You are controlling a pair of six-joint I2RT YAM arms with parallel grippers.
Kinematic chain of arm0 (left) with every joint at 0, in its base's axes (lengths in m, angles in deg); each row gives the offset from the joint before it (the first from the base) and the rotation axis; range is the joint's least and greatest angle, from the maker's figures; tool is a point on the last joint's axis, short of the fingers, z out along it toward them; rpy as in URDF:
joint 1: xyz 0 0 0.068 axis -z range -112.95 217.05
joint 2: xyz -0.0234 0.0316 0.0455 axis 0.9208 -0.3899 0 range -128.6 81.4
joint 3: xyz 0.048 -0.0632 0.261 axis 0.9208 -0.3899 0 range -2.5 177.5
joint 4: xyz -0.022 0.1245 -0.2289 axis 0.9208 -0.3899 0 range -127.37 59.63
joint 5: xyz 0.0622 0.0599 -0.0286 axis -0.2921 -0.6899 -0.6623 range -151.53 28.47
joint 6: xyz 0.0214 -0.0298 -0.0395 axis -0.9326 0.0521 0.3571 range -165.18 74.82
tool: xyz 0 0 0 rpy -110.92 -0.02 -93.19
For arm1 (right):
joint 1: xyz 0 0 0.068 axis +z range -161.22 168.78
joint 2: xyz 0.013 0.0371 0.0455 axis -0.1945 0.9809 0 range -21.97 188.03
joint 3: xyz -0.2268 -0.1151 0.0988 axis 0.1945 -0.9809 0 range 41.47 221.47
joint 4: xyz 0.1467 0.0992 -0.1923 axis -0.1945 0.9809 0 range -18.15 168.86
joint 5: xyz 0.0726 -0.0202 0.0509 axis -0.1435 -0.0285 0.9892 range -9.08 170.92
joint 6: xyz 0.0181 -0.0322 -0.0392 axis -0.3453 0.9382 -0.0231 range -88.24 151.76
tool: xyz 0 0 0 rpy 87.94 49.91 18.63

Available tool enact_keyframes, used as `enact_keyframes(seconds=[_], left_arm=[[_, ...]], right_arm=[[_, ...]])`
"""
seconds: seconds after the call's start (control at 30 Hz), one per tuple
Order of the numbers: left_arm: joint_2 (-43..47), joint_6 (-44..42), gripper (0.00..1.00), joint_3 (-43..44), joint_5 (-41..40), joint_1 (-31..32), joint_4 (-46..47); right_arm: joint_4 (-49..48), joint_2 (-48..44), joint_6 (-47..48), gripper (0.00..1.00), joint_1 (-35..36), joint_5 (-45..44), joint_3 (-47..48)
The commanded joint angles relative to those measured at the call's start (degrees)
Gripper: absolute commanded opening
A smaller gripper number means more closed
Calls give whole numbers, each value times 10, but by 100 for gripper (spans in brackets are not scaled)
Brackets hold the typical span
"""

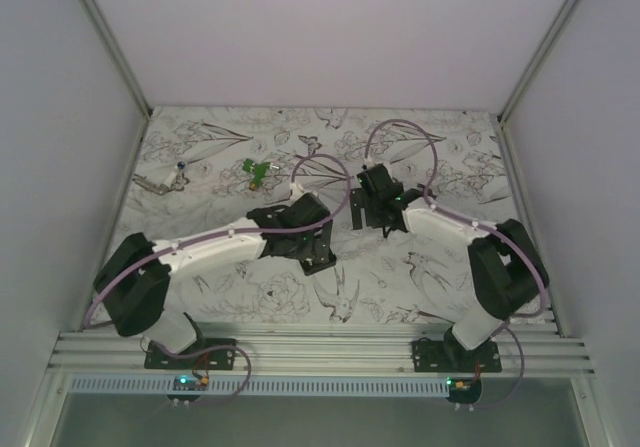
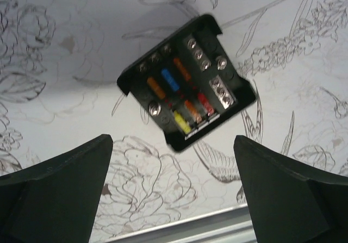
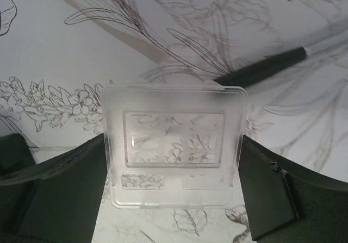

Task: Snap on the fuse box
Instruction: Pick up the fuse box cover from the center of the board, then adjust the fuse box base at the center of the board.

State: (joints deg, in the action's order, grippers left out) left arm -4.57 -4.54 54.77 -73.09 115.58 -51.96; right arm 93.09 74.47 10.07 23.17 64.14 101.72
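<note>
Left claw (image 2: 173, 145) is spread wide and empty. The fuse box (image 2: 185, 91) lies flat on the table (image 1: 200, 147) just past its fingertips, turned corner-on, uncovered, with orange, blue, red and yellow fuses showing. Right claw (image 3: 172, 139) is wide, its fingers at both edges of a clear lid (image 3: 175, 148); can't tell if it grips. Black stick (image 3: 261, 66) lies beyond the lid, and the green piece (image 1: 255, 172) is farther back.

- Table (image 1: 200, 267): covered in a flower-and-bird line print.
- Fuse box (image 2: 187, 85): flat on the print, fuses up.
- Green piece (image 1: 255, 172): 10 o'clock from centre.
- Small metal part (image 1: 165, 180): 9 o'clock, near the edge.
- Black stick (image 3: 261, 66): lying flat.
</note>
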Motion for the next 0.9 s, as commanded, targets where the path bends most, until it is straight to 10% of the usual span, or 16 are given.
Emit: enact_keyframes(seconds=[0.0, 0.87], left_arm=[[-59, -24, 100, 51, -68, 4, -39], [-275, -117, 93, 240, 9, -47, -78]], right_arm=[[-6, -61, -8, 88, -10, -32, -33], [-26, -235, -11, 92, -28, -41, -154]])
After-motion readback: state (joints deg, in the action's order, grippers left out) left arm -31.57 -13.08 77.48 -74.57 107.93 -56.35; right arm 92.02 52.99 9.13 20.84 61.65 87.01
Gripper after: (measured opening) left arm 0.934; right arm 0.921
